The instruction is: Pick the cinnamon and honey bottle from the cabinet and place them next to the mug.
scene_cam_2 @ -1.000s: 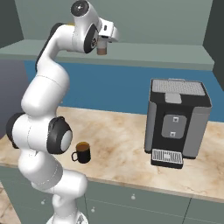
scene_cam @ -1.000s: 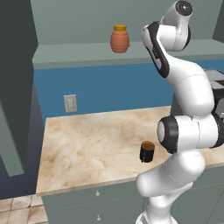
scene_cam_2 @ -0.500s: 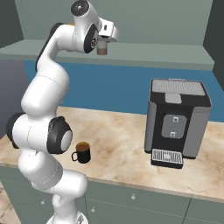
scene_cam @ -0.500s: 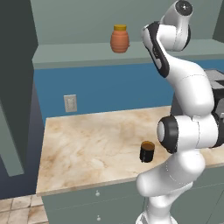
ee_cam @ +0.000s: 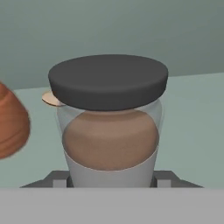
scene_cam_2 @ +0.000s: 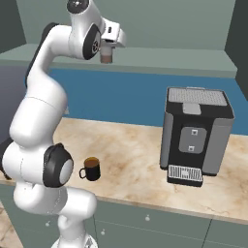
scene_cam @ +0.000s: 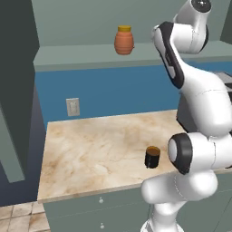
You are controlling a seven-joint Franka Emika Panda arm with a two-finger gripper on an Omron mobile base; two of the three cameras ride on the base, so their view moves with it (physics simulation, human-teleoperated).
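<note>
The cinnamon (ee_cam: 109, 127) is held at the centre of the frame, dark cap above a clear body of brown powder, in front of the grey-green cabinet (ee_cam: 192, 131) shelf. Its base sits between the dark fingers (ee_cam: 59, 179) at the bottom edge. The honey bottle (ee_cam: 11, 122) shows as an orange curve at the left edge

Arm raised, gripper (scene_cam_2: 107, 52) clamped

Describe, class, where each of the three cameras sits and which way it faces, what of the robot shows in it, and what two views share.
Left base view: behind the arm's left, facing counter and cabinet; arm at right.
Right base view: behind its right, facing the coffee machine; arm at left, tool at the shelf.
Hand view: on the hand, facing the cinnamon; dark fingertips flank it.
Both base views share the mug.
</note>
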